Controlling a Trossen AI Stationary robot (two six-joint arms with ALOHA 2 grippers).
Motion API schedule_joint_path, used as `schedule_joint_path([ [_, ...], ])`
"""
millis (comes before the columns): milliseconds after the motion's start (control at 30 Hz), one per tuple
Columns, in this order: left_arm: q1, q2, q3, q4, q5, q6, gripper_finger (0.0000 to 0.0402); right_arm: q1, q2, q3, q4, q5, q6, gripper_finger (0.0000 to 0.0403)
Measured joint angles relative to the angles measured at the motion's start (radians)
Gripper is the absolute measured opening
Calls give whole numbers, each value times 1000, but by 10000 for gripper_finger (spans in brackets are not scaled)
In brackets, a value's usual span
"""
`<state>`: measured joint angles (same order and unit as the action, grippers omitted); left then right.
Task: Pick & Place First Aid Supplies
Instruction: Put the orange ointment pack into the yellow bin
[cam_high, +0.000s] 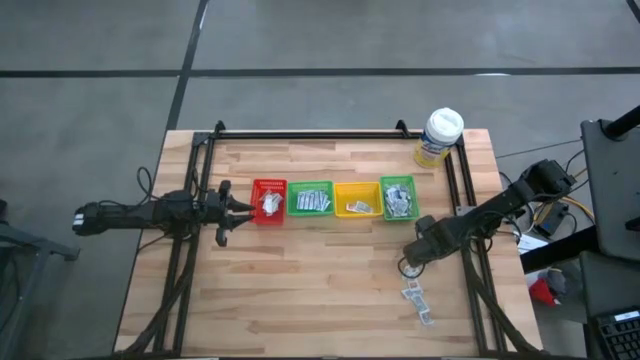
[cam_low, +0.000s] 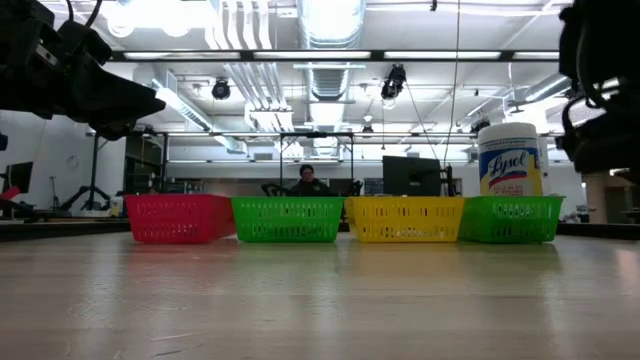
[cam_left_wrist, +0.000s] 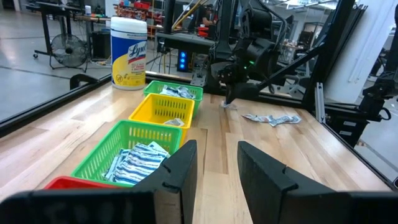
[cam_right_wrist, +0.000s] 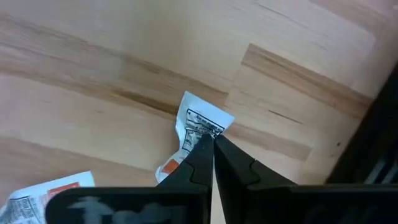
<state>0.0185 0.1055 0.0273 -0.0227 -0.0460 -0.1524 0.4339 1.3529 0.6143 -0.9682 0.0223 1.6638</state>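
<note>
Nearly done: four bins (cam_high: 333, 199) hold sorted sachets, with only a few loose sachets (cam_high: 419, 304) left on the table in front of the rightmost green bin (cam_high: 398, 198). Near that bin, the right gripper (cam_right_wrist: 211, 144) pinches a white-red sachet (cam_right_wrist: 198, 126); the left gripper (cam_left_wrist: 216, 163) waits beside the red bin (cam_high: 268, 200), jaws spread.

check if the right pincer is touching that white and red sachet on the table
Touching. The right wrist view shows the right pincer shut, its tips pinching the edge of the white and red sachet lying on the table, with no gap between them.
</note>
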Motion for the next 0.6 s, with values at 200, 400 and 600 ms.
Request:
schedule_joint_path([
  [200, 0, 0, 0, 0, 0, 0, 113, 1, -1, 88, 6, 13, -102, 8],
  [400, 0, 0, 0, 0, 0, 0, 113, 1, -3, 209, 90, 98, -364, 8],
  [600, 0, 0, 0, 0, 0, 0, 113, 0, -3, 289, 292, 220, -698, 8],
])
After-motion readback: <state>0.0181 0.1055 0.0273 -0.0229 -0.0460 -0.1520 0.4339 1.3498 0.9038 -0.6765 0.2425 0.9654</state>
